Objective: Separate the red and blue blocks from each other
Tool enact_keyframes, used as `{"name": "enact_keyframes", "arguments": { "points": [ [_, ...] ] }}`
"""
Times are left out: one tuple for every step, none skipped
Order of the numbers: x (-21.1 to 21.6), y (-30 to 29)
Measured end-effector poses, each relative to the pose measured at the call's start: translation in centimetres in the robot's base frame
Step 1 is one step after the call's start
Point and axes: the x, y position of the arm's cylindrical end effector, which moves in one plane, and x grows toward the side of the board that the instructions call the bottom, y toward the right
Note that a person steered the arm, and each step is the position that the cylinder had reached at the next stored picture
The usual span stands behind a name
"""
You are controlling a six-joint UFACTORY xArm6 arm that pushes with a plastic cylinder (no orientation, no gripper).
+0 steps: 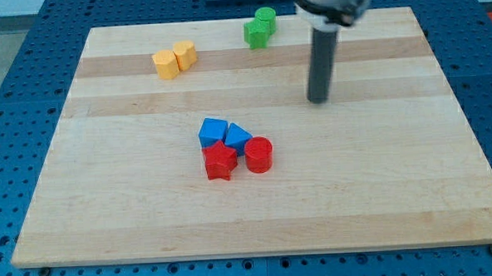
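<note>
Two blue blocks and two red blocks sit bunched together near the board's middle. A blue block (213,130) touches a second blue block (238,137) to its right. A red star-shaped block (220,161) lies just below them. A red cylinder (258,154) sits at its right, against the second blue block. My tip (317,100) rests on the board up and to the right of the cluster, well apart from it.
Two yellow blocks (174,59) sit side by side at the upper left. Two green blocks (260,27) sit near the top edge, left of the rod. The wooden board (448,187) lies on a blue perforated table.
</note>
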Motion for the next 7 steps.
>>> {"name": "enact_keyframes", "arguments": {
  "points": [
    [4.3, 0.2],
    [6.8, -1.6],
    [6.5, -5.0],
    [6.4, -7.0],
    [7.3, -8.8],
    [8.4, -10.6],
    [7.8, -11.4]
  ]
}}
